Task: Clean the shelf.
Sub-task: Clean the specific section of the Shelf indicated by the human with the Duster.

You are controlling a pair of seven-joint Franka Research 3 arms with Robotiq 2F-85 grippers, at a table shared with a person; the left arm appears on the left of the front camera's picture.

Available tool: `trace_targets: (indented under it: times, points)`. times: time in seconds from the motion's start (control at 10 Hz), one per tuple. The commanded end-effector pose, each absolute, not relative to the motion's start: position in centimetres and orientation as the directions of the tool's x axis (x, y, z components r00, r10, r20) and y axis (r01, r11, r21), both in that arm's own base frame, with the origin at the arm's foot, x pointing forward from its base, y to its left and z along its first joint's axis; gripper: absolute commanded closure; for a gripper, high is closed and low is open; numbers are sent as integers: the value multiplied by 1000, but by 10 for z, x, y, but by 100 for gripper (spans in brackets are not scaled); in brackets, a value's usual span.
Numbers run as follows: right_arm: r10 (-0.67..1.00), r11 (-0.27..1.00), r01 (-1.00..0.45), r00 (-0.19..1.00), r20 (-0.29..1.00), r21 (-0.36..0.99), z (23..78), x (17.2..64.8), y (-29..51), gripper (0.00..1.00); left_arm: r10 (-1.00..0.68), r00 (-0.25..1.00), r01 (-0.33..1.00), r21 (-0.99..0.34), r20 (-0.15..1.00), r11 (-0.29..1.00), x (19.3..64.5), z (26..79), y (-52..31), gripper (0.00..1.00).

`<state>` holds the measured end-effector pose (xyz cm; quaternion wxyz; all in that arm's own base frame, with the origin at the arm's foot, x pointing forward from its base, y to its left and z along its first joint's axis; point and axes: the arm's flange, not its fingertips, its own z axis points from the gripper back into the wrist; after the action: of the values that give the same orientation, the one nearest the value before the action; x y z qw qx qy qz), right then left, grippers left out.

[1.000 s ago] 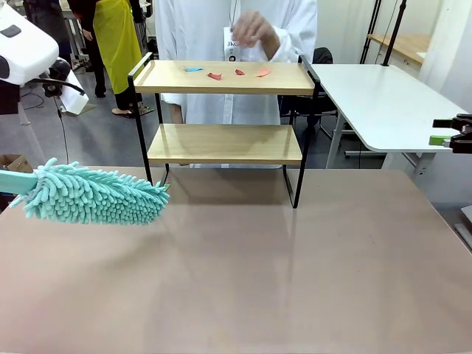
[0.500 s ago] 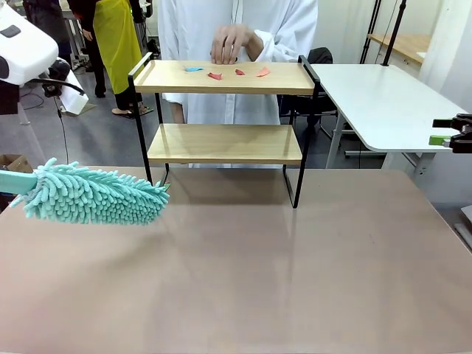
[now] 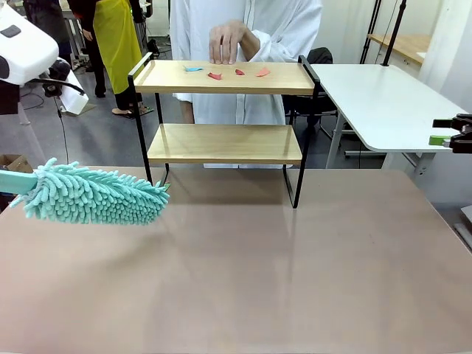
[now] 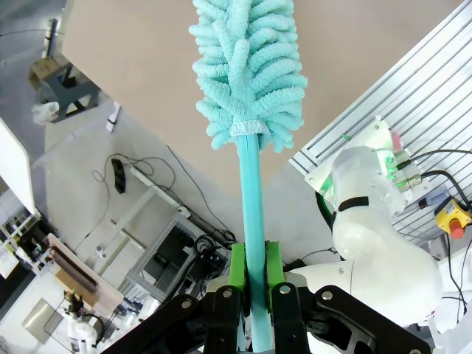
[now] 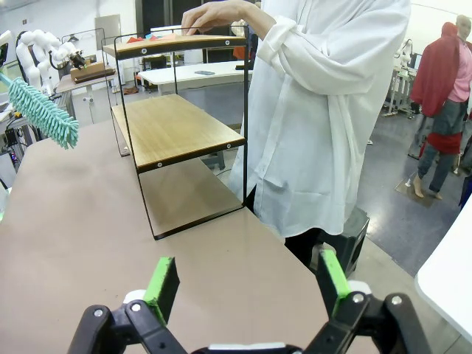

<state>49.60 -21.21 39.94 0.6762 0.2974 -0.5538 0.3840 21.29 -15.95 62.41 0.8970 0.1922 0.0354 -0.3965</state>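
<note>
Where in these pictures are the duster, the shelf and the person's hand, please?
duster (image 3: 92, 198): front view, middle of its fluffy teal head.
shelf (image 3: 225, 144): front view, bare middle of the lower wooden board.
person's hand (image 3: 227, 38): front view, back of the hand above the top board.

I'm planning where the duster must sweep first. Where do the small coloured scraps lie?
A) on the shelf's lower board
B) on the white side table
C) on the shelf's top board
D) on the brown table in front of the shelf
C: the coloured scraps lie in a row on the top board of the shelf, just below the person's hand.
</note>
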Motion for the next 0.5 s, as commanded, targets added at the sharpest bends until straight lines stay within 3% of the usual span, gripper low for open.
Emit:
trace_targets:
  times: [0.0,0.4]
  points:
    - [189,528,-849,87,978,-27,402,495,-210,0,-701,681,726,324,-213,607,212,624,-156,87]
    - [189,528,-849,87,978,-27,402,495,-210,0,-701,681,726,324,-213,607,212,624,-156,87]
